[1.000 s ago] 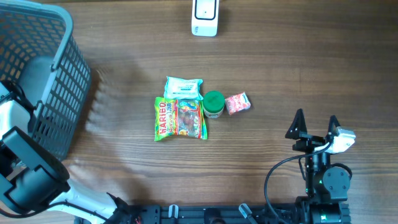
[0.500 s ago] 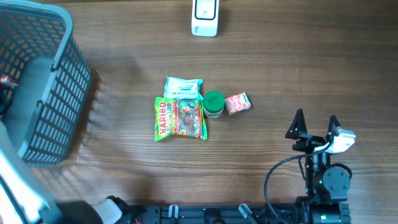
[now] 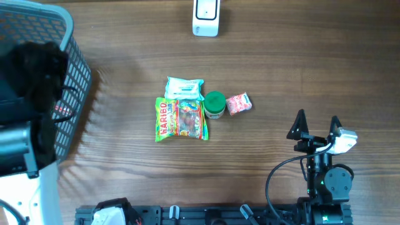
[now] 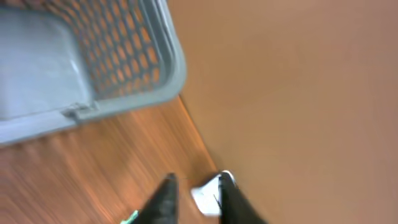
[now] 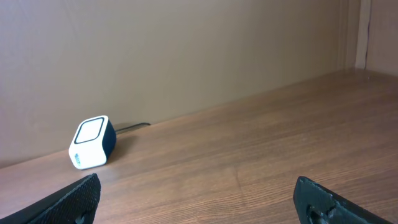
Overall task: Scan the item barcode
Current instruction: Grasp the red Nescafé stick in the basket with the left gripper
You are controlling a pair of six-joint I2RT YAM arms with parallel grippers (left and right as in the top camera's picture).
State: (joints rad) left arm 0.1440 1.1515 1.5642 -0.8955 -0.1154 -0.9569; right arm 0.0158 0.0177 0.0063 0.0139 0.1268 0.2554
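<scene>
The tabletop (image 3: 281,69) is warm brown wood with fine grain running across the frame. At the upper left of the overhead view, the basket (image 3: 74,75) is grey-blue, its walls a lattice of small holes. At top centre the scanner (image 3: 205,25) is white with a dark-edged pale window. Mid-frame, the Haribo bag (image 3: 180,119) is green and yellow with red lettering. The packet (image 3: 184,88) above it is white with green print. The jar (image 3: 214,104) has a bright green lid, and the sachet (image 3: 238,104) is pink and red. In the right wrist view, the wall (image 5: 186,56) is plain tan.

Wooden table (image 3: 312,69) with snacks (image 3: 181,119), scanner (image 3: 205,17), basket (image 3: 75,81)
</scene>
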